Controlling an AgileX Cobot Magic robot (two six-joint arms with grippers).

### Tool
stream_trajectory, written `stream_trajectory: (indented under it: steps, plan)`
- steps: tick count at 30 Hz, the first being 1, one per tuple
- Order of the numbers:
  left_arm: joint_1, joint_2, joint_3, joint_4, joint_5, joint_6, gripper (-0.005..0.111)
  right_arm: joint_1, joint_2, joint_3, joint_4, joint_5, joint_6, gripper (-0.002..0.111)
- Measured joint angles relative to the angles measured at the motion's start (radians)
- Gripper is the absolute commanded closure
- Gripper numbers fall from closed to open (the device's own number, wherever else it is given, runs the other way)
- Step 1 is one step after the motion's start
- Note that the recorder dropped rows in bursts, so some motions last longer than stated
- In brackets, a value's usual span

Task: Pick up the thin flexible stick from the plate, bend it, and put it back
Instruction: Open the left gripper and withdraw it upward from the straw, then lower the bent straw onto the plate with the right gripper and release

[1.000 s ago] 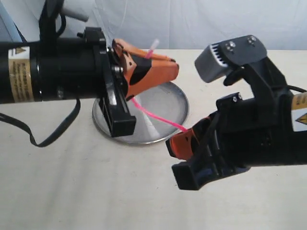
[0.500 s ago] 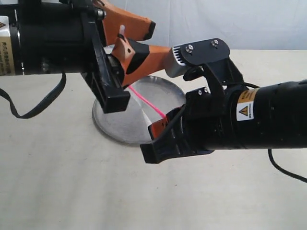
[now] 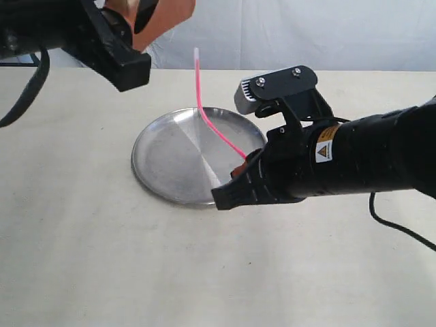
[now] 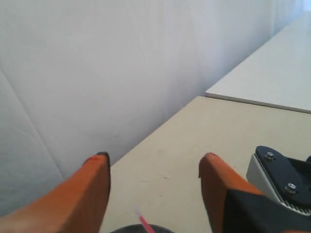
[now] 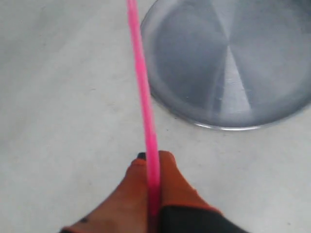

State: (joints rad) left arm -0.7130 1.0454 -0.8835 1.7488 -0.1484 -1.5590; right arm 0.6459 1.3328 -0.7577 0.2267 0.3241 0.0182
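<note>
Stick [image 3: 199, 88] freed by left gripper [image 4: 155, 162], now spread wide; right gripper [image 5: 153, 165] pinches end.

The plate [image 3: 163, 160] is shiny, reflective metal, the stick [image 3: 198, 82] smooth plastic, the tabletop [image 3: 102, 259] matt.

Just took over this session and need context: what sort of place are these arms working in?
Probably a staged robot test bench, not a home: a plain cream tabletop, a white cloth backdrop, and only one round shiny silver metal plate, with the thin bright pink stick pinched in the right tool.
</note>
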Motion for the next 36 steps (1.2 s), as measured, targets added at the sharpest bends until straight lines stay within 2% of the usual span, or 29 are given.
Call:
stream_trajectory:
  steps: [7, 10, 13, 20, 26, 29, 33, 35, 36]
  plan:
    - [-0.001, -0.023, 0.0, 0.0, 0.148, -0.002, 0.053, -0.11, 0.155, -0.057, -0.017, -0.024, -0.002, 0.109]
    - [-0.001, -0.035, 0.023, -0.005, 0.293, -0.002, 0.053, -0.126, 0.265, -0.149, -0.019, 0.006, -0.018, 0.109]
    - [-0.001, -0.055, 0.049, -0.08, 0.445, 0.022, 0.053, -0.128, 0.389, -0.256, -0.019, 0.058, -0.029, 0.109]
    - [-0.001, -0.145, 0.059, -0.417, 0.672, 0.384, 0.053, -0.128, 0.61, -0.456, -0.039, 0.083, -0.035, 0.109]
    - [-0.001, -0.2, 0.059, -0.577, 0.845, 0.552, 0.053, -0.148, 0.724, -0.569, -0.061, 0.169, -0.037, 0.109]
    - [-0.001, -0.213, 0.059, -0.608, 0.93, 0.586, 0.053, -0.159, 0.752, -0.606, -0.071, 0.216, -0.037, 0.098]
    - [-0.001, -0.218, 0.059, -0.62, 0.982, 0.597, 0.053, -0.163, 0.757, -0.618, -0.075, 0.219, -0.037, 0.068]
    - [-0.001, -0.218, 0.059, -0.627, 0.983, 0.599, 0.053, -0.163, 0.757, -0.618, -0.077, 0.219, -0.037, 0.06]
    - [-0.001, -0.218, 0.059, -0.63, 0.983, 0.599, 0.053, -0.163, 0.757, -0.618, -0.077, 0.219, -0.037, 0.06]
